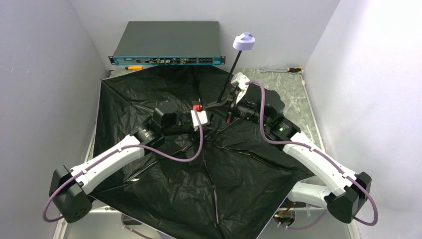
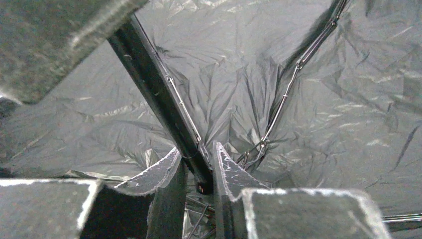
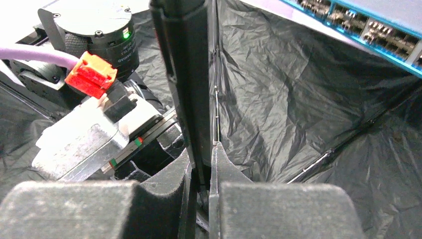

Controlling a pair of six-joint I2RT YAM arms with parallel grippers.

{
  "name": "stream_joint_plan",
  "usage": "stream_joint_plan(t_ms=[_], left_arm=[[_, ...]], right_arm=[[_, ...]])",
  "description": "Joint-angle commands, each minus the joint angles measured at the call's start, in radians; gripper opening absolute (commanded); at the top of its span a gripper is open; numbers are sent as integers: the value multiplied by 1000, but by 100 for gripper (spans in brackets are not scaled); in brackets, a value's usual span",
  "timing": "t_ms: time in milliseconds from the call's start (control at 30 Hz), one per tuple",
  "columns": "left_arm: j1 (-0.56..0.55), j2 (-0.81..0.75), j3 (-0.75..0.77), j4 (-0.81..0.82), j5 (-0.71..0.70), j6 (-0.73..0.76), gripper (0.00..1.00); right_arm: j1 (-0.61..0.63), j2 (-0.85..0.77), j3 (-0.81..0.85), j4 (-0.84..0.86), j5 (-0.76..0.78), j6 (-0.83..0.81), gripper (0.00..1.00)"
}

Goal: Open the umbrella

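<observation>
The umbrella [image 1: 199, 189] lies spread wide with its black lining and ribs facing up, covering most of the table. Its thin black shaft [image 1: 226, 82] slants up and back to the rounded lilac knob handle [image 1: 244, 41]. My left gripper [image 1: 203, 117] is at the hub; in the left wrist view its fingers [image 2: 196, 152] press the thick lower shaft [image 2: 149, 84] from both sides. My right gripper [image 1: 230, 107] is shut on the shaft a little higher; in the right wrist view the shaft [image 3: 186, 74] runs up from between the fingers [image 3: 201, 152].
A teal-fronted network switch [image 1: 166, 42] stands against the back wall, with a yellow-handled screwdriver [image 1: 133, 67] in front of it. Another tool [image 1: 293, 69] lies at the back right. White walls close in on both sides. The left wrist [image 3: 94, 129] sits close beside the right fingers.
</observation>
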Motion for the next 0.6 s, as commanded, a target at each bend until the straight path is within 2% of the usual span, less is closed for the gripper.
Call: stream_joint_plan(t_ms=[0,133,233,300,433,500,567], left_arm=[[8,-17,-122,-43,-46,65,25],[31,-9,-204,-77,-79,58,21],[35,53,-200,-139,-107,70,28],[38,82,-195,-148,-111,64,26],[47,102,-185,-127,-52,20,21],[59,111,-172,-126,8,-15,23],[74,114,-171,-107,43,-57,29]], right_arm=[[10,-31,80,109,6,34,0],[10,-37,129,100,23,40,0],[9,-37,155,111,36,52,0],[9,-34,164,127,37,60,0],[9,-35,160,177,70,68,0],[9,-38,152,208,100,68,0],[9,-39,146,238,134,67,0]])
